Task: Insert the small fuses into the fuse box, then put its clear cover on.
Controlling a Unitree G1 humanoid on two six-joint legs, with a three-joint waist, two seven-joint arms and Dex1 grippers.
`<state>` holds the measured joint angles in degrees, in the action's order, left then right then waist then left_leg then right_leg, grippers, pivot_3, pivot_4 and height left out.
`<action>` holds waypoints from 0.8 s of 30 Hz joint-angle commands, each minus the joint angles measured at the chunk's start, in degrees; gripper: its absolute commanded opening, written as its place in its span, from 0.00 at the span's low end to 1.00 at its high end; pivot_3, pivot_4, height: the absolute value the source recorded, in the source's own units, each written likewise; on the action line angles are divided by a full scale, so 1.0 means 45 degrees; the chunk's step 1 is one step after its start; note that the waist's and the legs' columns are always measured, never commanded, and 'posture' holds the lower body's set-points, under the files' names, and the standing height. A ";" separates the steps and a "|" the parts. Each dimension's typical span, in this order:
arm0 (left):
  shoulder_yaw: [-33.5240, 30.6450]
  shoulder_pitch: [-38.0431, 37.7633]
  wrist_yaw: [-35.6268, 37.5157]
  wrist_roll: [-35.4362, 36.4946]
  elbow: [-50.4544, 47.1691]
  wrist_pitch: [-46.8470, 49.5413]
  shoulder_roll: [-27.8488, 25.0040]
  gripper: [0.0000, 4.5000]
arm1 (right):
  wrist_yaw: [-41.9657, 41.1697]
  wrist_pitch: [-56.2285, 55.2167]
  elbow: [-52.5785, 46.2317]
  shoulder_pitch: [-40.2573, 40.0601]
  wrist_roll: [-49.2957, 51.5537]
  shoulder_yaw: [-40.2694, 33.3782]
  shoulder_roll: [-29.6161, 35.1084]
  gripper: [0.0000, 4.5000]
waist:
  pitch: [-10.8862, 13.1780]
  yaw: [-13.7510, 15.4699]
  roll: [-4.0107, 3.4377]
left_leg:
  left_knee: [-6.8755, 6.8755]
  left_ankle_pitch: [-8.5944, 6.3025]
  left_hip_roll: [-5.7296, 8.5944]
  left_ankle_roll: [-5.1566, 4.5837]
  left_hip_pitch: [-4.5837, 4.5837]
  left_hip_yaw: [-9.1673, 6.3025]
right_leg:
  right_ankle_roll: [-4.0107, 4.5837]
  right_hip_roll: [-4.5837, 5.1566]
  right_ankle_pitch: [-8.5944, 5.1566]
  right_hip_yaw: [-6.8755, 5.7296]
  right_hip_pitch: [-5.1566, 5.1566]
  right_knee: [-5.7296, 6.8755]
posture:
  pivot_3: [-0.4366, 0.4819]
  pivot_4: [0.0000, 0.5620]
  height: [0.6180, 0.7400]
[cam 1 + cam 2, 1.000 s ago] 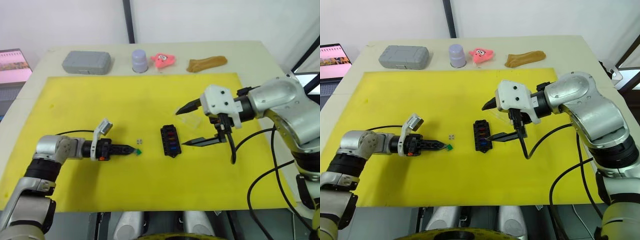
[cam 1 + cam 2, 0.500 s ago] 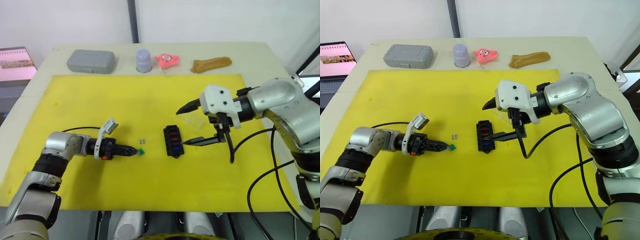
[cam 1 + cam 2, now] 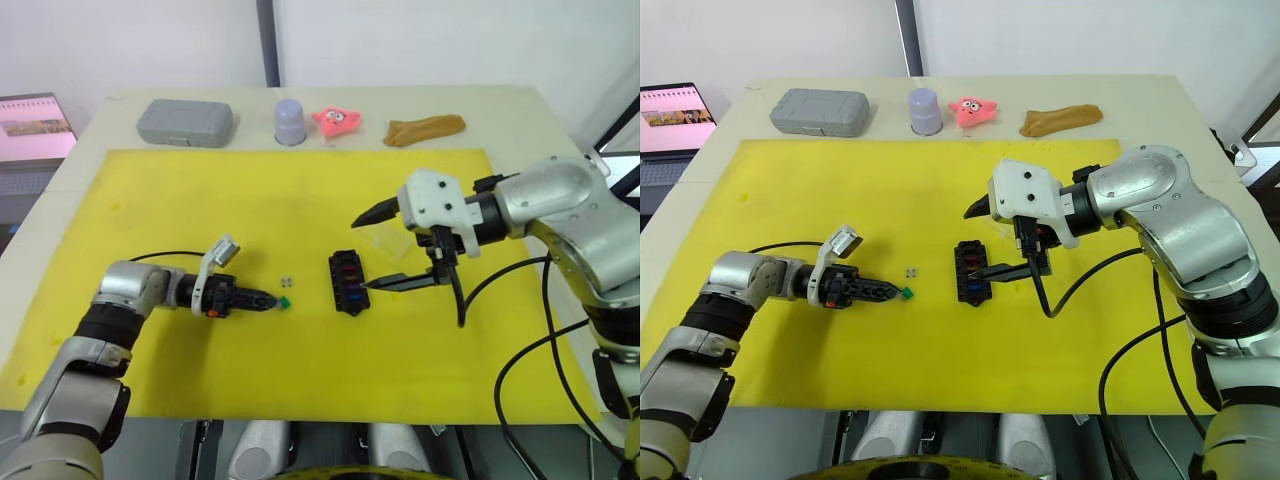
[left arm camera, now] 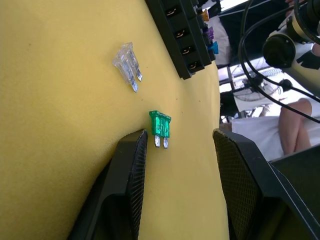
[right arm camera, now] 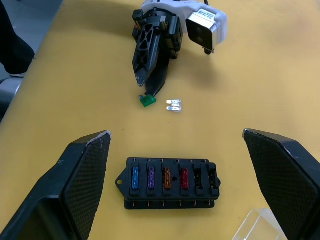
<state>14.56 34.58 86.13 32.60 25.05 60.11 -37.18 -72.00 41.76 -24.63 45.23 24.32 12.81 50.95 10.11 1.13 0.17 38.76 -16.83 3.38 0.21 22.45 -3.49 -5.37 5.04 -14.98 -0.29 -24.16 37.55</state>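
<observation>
The black fuse box [image 5: 170,182] lies mid-mat with several fuses in its slots and two slots empty at one end. My right gripper [image 3: 372,250] hovers wide open just right of the fuse box [image 3: 348,283]. The clear cover [image 3: 385,238] rests on the mat beneath that gripper. To the box's left lie a green fuse [image 4: 160,125] and a clear-grey fuse [image 4: 127,62]. My left gripper [image 4: 180,137] lies low on the mat and is open. Its tips flank the green fuse [image 3: 285,301] without touching it.
A yellow mat [image 3: 200,200] covers the table. Along the back edge stand a grey case [image 3: 185,122], a lavender cup [image 3: 289,121], a pink star toy [image 3: 338,119] and a brown lump [image 3: 424,129]. Black cables [image 3: 465,300] hang from my right wrist.
The head view has shifted a little. My left gripper has crept slightly towards the green fuse. The right arm, the fuse box and the cover hold their places.
</observation>
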 commanded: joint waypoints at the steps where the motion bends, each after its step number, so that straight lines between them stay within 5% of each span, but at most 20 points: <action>1: 0.0307 -0.0082 -0.0394 -0.0477 0.0185 -0.0197 0.0382 0.43 | 0.0064 -0.0058 -0.0448 0.0132 0.0082 -0.0203 0.0117 1.00 | 0.0000 0.0011 0.0000 | 0.0017 -0.0006 0.0000 -0.0009 0.0000 -0.0001 | 0.0000 0.0000 0.0000 -0.0001 0.0012 0.0000 | 0.48 0.27 0.93; 6: 0.0223 -0.0141 -0.0489 -0.0579 0.0132 -0.0207 0.0455 0.01 | 0.0068 -0.0079 -0.0454 0.0105 0.0095 -0.0224 0.0130 1.00 | -0.0010 0.0034 -0.0016 | 0.0055 -0.0020 0.0001 -0.0031 0.0001 -0.0002 | -0.0002 0.0002 0.0000 -0.0002 0.0030 -0.0001 | 0.48 0.27 0.93; 15: -0.0069 -0.0663 -0.0629 -0.0756 -0.0401 -0.0195 0.0034 0.01 | 0.0085 -0.0069 -0.0434 0.0054 0.0098 -0.0212 0.0113 1.00 | -0.0022 0.0012 -0.0039 | 0.0058 -0.0019 -0.0002 -0.0031 0.0000 -0.0003 | -0.0015 0.0002 0.0008 -0.0001 0.0029 -0.0001 | 0.48 0.27 0.93; 24: -0.3862 -0.1139 -0.2390 0.1570 -0.4134 0.0105 0.0008 0.01 | 0.0675 0.2410 0.0240 0.0160 0.1696 -0.0689 -0.0635 1.00 | 0.0006 -0.0167 0.0007 | 0.0055 -0.0013 -0.0028 -0.0018 0.0044 -0.0004 | -0.0014 -0.0006 0.0008 0.0003 -0.0035 0.0009 | 0.48 0.27 0.93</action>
<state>1.82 28.70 77.00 36.20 11.28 60.53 -36.97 -69.97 49.69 -23.79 44.85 29.16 12.18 48.71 10.14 0.38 0.20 39.02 -16.89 3.24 0.14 22.73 -3.52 -5.44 5.01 -14.94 -0.28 -24.40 37.59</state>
